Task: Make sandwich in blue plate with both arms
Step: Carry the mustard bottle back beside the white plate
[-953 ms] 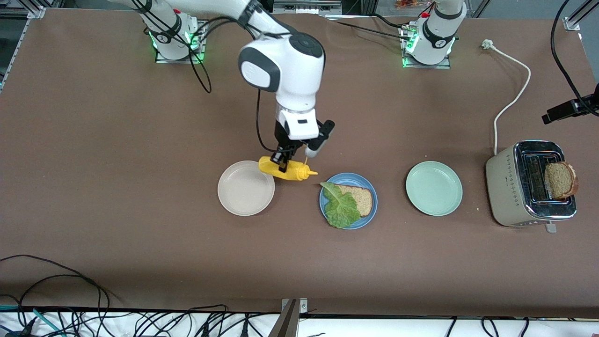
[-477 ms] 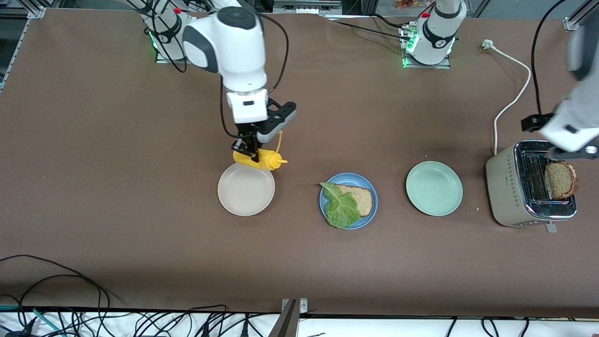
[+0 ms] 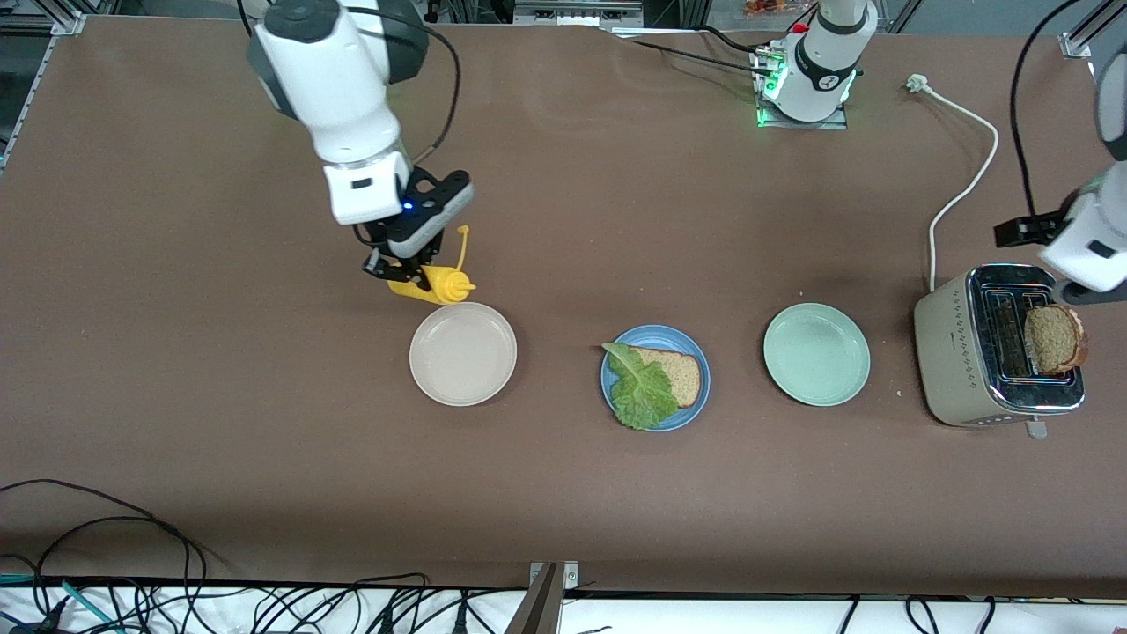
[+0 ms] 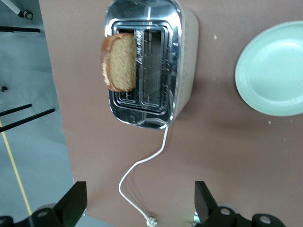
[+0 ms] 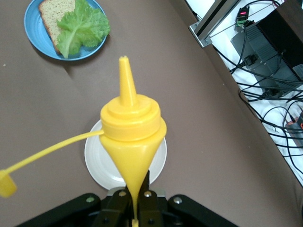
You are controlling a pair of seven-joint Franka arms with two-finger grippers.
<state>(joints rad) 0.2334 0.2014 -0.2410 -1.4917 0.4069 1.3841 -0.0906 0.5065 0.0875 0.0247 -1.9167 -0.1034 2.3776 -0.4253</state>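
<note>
The right gripper point(image 3: 407, 275) squeezes a yellow bottle point(image 3: 438, 285), up in the air beside the white plate point(image 3: 463, 354); the left gripper point(image 3: 1087, 291) hangs over the toaster point(image 3: 960, 352).

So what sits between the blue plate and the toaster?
In the front view, only the mint-green plate lies between the blue plate and the toaster.

Brown table point(image 3: 176, 396) w/ 3 plates point(image 3: 817, 354), toaster point(image 3: 960, 370)
</note>
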